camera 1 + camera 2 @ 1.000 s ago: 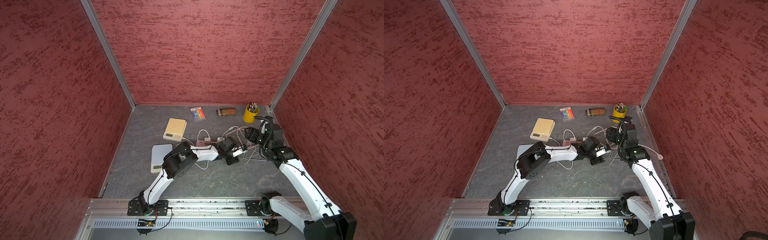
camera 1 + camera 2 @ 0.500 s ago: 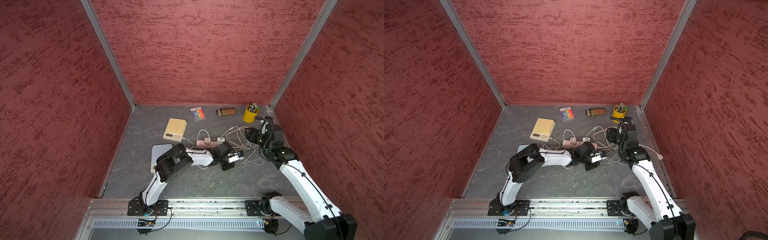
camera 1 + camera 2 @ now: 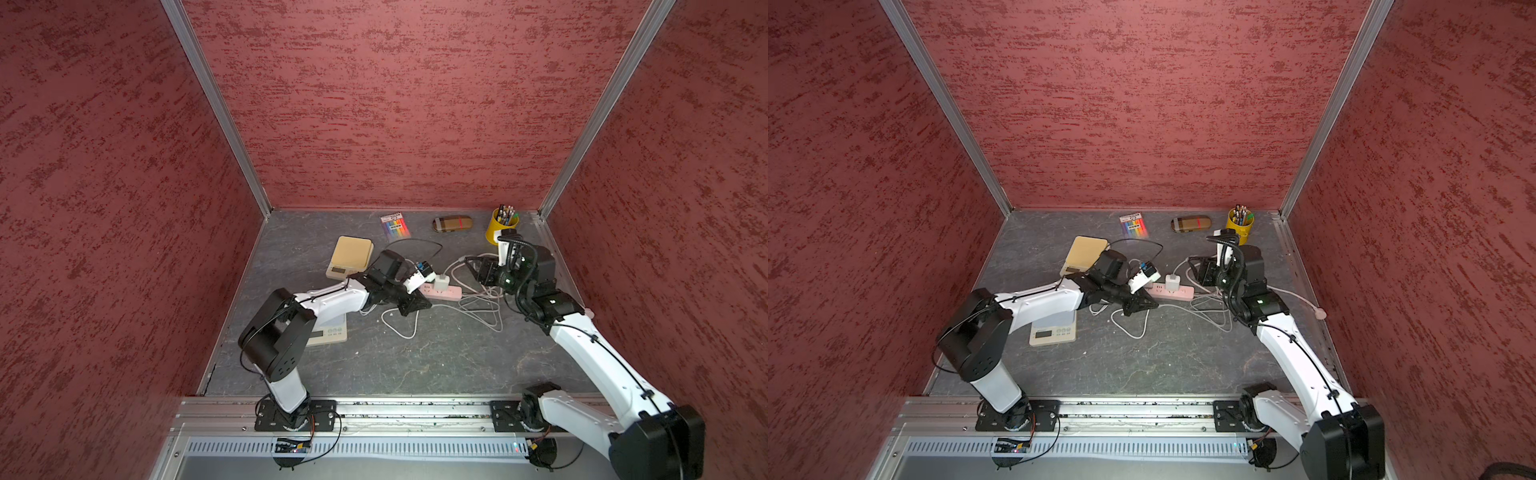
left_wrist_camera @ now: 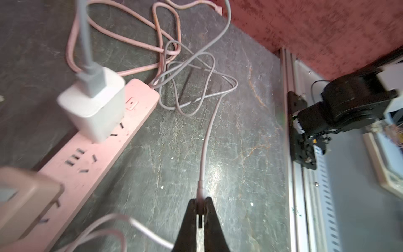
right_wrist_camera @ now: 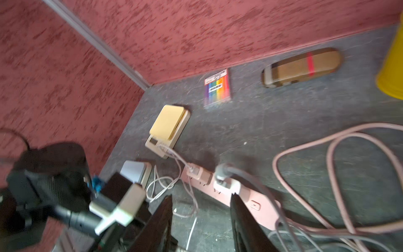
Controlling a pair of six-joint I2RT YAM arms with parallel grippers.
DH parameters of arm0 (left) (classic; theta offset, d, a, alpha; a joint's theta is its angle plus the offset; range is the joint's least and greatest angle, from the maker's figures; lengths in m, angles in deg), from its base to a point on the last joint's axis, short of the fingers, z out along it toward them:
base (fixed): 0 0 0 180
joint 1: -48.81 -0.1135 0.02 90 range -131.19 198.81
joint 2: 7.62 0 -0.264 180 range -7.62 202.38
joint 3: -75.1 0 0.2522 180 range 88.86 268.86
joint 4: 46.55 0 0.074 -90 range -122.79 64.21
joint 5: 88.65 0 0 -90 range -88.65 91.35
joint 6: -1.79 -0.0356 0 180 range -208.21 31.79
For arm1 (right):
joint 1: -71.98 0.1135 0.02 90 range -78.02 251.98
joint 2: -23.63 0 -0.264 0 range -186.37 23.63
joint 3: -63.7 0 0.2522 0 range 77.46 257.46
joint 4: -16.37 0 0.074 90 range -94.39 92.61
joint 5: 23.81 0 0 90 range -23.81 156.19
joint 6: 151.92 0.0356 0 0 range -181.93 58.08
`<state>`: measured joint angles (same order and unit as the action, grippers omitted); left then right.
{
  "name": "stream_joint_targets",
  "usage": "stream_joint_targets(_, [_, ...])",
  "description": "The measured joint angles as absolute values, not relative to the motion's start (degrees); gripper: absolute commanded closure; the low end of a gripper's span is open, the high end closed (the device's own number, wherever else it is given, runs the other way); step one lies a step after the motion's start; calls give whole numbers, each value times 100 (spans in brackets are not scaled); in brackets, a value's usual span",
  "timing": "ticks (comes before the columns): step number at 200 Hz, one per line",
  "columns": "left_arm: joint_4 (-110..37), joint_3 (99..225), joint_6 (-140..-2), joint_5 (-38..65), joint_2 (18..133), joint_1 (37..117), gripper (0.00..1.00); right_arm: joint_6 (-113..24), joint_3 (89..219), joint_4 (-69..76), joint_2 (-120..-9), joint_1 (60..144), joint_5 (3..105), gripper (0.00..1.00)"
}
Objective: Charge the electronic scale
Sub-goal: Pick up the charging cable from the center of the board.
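Two electronic scales lie at the left: a beige-topped one [image 3: 351, 255] at the back with a thin cable running to the pink power strip [image 3: 442, 293], and a white one [image 3: 328, 332] partly hidden under my left arm. My left gripper [image 4: 201, 205] is shut on the plug end of a white charging cable [image 4: 206, 144], low over the floor just in front of the strip. That cable leads through a tangle to the white charger [image 4: 93, 102] plugged into the strip. My right gripper [image 5: 201, 198] hangs open above the strip's right end, with nothing between its fingers.
A yellow pen cup [image 3: 502, 226], a brown case [image 3: 452, 223] and a pack of coloured markers [image 3: 395, 225] stand along the back wall. Loose pink and grey cables [image 3: 478, 307] lie tangled right of the strip. A beige adapter [image 4: 24, 196] sits on the strip's left end.
My left gripper has shut on the cable's plug end and carried it leftward along the strip. The right gripper's jaws have narrowed while that arm stayed near the strip's right end.
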<state>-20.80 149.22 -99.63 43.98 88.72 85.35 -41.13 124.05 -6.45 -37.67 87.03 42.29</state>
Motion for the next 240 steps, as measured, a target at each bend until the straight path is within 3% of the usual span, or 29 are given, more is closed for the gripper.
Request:
stream_joint_targets(25, [-1143, 15145, -10087, 4875, 8623, 8109, 100, -4622, 12479, -717, -4016, 9101, 4054, 56])
stream_joint_targets(37, [-776, 15258, -10122, 5052, 8526, 7964, 100, -4858, 12523, -802, -4121, 9278, 4063, 32])
stream_joint_targets(59, [-179, 15490, -10212, 5351, 8356, 7713, 100, -5193, 12564, -1003, -4280, 9544, 4115, 23])
stream_joint_targets(126, [1290, 15958, -10769, 5664, 8022, 7059, 100, -6108, 12626, -1255, -4702, 10578, 4353, 20])
stream_joint_targets(176, [1961, 16187, -11038, 5686, 8063, 7040, 100, -6886, 13489, -1458, -5662, 11146, 4732, 21])
stream_joint_targets(210, [2223, 16259, -11126, 5683, 8063, 7040, 100, -7286, 13887, -1532, -5957, 11407, 4972, 36])
stream_joint_targets(240, [2343, 16353, -11224, 5661, 8092, 7016, 100, -7479, 14014, -1600, -6175, 11551, 4979, 87])
